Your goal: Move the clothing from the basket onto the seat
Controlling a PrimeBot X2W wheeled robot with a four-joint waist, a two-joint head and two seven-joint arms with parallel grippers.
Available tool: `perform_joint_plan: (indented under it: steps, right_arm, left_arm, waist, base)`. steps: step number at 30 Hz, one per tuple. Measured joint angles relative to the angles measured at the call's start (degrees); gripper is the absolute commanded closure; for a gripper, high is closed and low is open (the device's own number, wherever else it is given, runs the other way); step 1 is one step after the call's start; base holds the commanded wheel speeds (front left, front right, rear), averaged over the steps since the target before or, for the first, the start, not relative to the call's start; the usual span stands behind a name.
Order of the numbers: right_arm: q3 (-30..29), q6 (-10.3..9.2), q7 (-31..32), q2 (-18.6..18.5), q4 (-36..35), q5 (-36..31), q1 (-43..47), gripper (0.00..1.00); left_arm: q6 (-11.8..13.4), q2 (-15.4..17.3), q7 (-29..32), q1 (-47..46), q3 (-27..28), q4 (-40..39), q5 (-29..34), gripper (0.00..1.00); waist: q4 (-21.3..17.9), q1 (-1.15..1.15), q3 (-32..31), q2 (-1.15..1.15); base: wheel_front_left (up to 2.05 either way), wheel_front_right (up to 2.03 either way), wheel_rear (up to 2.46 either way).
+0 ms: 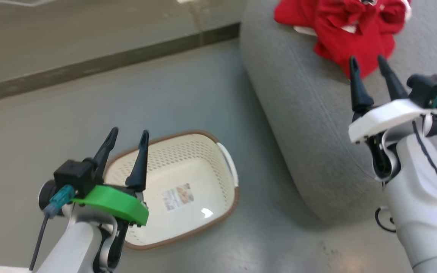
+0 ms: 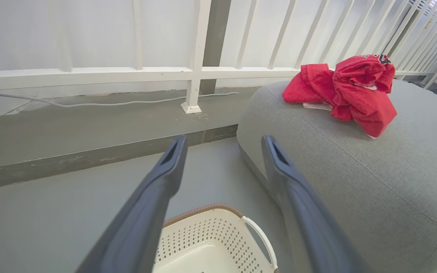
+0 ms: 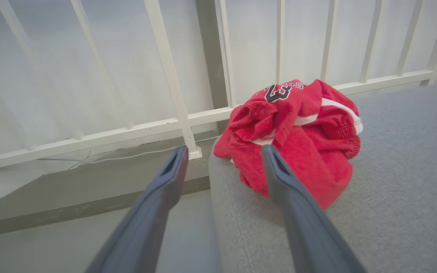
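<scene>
Grey floor (image 1: pixel 70 106) carries the basket (image 1: pixel 192 149) at seven o'clock, a label (image 1: pixel 178 196) on its bare bottom, my left pincer (image 1: pixel 129 132) spread above it. At one o'clock the clothing (image 1: pixel 347 26) lies heaped on the seat (image 1: pixel 298 113), beyond my spread right pincer (image 1: pixel 366 58).

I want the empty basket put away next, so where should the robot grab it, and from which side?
Probably the white side handle on the basket, from above with the open left gripper nearby. The basket stands upright and empty, and the handle bows out from the rim, leaving a gap for one finger to slip through.
</scene>
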Motion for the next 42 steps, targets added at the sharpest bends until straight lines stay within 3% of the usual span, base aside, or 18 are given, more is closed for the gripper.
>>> perform_joint_plan:
  steps: [16,22,28,42]
  right_arm:
    - [0.5,0.21,0.0,2.6,-8.5,-0.3,12.8,0.00]
    - [1.4,-0.81,0.0,3.4,-11.0,-0.3,16.9,0.00]
    - [1.8,-2.23,0.0,3.5,-13.6,-0.3,20.8,0.00]
    - [2.8,-4.26,0.0,3.7,-17.2,-0.4,25.5,0.00]
  left_arm:
    - [2.4,0.0,-1.7,10.8,7.4,1.8,-1.1,0.00]
    - [2.9,0.0,-2.2,14.1,10.0,1.4,-0.2,0.00]
    - [3.3,-0.1,-2.2,17.6,13.4,-0.4,1.5,0.00]
    - [3.3,-2.4,-2.2,21.1,17.5,-6.2,4.8,0.00]
  waist:
    - [11.3,0.00,-9.4,0.00]
    - [14.0,0.00,-11.7,0.00]
    - [15.2,0.00,-13.3,0.00]
    - [13.9,0.00,-13.2,0.00]
  base:
    - [0.00,0.00,0.00]
    - [0.00,0.00,0.00]
    - [0.00,0.00,0.00]
    - [0.00,0.00,0.00]
